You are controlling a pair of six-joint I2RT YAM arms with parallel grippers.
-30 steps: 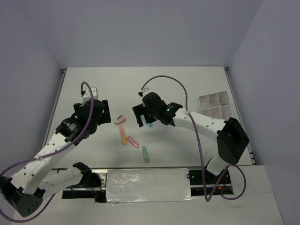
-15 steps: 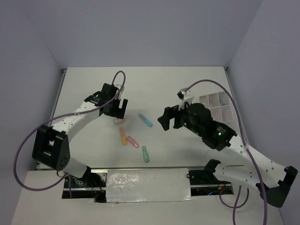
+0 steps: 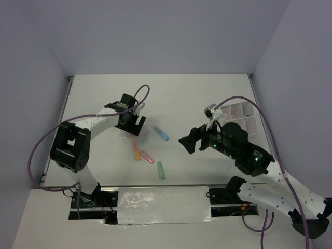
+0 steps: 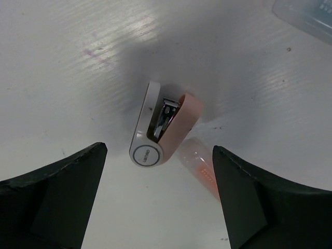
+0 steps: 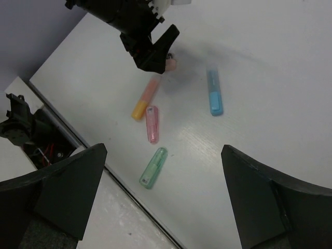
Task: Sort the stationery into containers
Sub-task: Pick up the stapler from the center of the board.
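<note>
Small pink stapler [image 4: 163,124] lies left of centre on the table [image 3: 197,93], just by an orange marker [image 4: 199,167]. Left claw [image 4: 158,148] has swung in over it, wide open, gripping nothing (pick-up likely next). Right claw [image 3: 188,141] has pulled back, open and empty, leaving the blue marker [image 5: 214,93] unsorted, well apart from the tray [image 3: 236,110] far right.

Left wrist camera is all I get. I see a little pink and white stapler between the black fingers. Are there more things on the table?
Observer: Yes. A stubby green marker lies nearest the near edge of the table, outside your picture.
Operator: Any pink ones?
Observer: One stubby pink marker, close by the orange marker.
Operator: Where do they go?
Observer: A white divided tray sits at the far right, partly behind the right arm.
</note>
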